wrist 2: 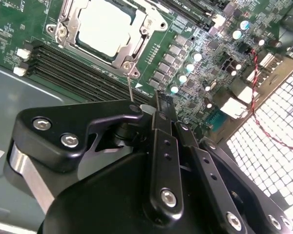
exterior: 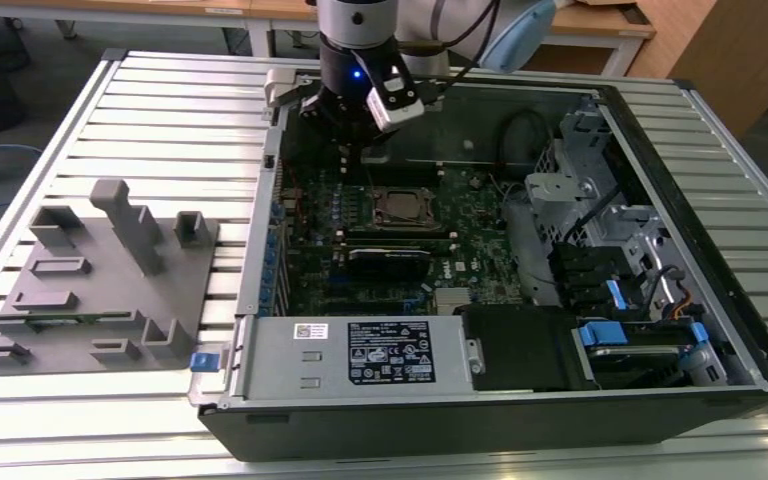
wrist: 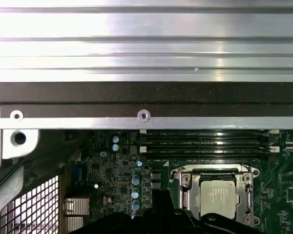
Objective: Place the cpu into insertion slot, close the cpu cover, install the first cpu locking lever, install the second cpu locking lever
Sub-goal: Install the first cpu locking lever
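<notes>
Grey fixture block (exterior: 97,280) sits at the exterior view's left; my gripper (exterior: 355,142) hangs pinched narrow, gripping nothing, above the motherboard (exterior: 471,215); the cpu (exterior: 402,207) lies in the insertion slot (exterior: 406,223), cpu cover (wrist 2: 71,19) down over it

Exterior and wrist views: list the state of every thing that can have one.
Silvery-grey square cpu: seated in the insertion slot.
Thin silvery metal cpu cover: down flat around the cpu.
Black gripper: above the green motherboard, apart from the insertion slot.
Black computer case: lying on its side, side panel off.
</notes>
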